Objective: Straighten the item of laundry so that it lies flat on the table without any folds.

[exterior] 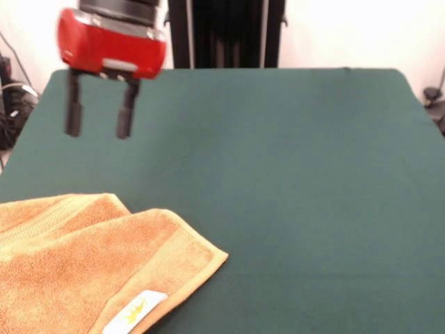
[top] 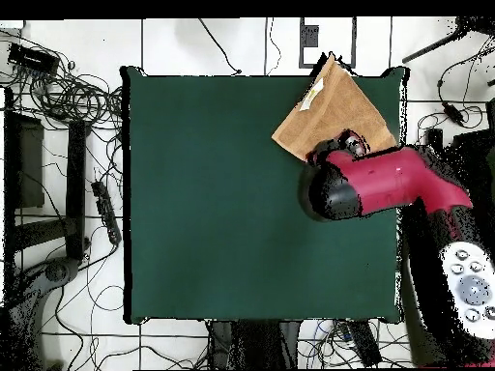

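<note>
The orange-tan towel (exterior: 90,268) lies at the near left corner of the green table (exterior: 292,195), folded over itself, with its white label (exterior: 135,311) with a yellow mark near the front hem. In the overhead view the towel (top: 329,111) sits at the top right corner of the table (top: 222,203), partly under the arm. My gripper (exterior: 98,123) hangs from the red arm head, above the table and behind the towel, clear of it. Its two black fingers (exterior: 73,111) stand apart, open and empty. In the overhead view the arm's red and black head (top: 338,185) covers the gripper.
Cables and black stands (top: 68,106) lie on the floor past the table's left edge in the overhead view. The robot's pedestal (exterior: 226,31) stands behind the table's far edge.
</note>
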`<act>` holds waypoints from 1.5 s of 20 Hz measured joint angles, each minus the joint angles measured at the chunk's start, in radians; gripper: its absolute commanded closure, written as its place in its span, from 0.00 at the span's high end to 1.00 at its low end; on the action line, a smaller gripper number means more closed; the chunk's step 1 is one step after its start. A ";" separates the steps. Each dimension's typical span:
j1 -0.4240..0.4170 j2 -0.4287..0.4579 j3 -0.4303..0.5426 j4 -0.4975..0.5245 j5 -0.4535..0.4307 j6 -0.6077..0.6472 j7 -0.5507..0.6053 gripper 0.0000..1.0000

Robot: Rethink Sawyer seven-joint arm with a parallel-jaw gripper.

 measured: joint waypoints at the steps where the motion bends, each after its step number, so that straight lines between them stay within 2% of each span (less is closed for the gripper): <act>1: 0.040 0.011 -0.039 -0.001 -0.012 -0.023 0.018 1.00; 8: 0.301 0.094 -0.283 -0.026 -0.071 -0.149 0.204 1.00; 10: 0.390 0.133 -0.362 -0.044 -0.090 -0.180 0.288 1.00; 14: 0.514 0.205 -0.479 -0.077 -0.097 -0.219 0.439 1.00; 22: 0.609 0.327 -0.635 -0.157 -0.133 -0.249 0.571 1.00; 30: 0.706 0.465 -0.811 -0.269 -0.286 -0.279 0.591 1.00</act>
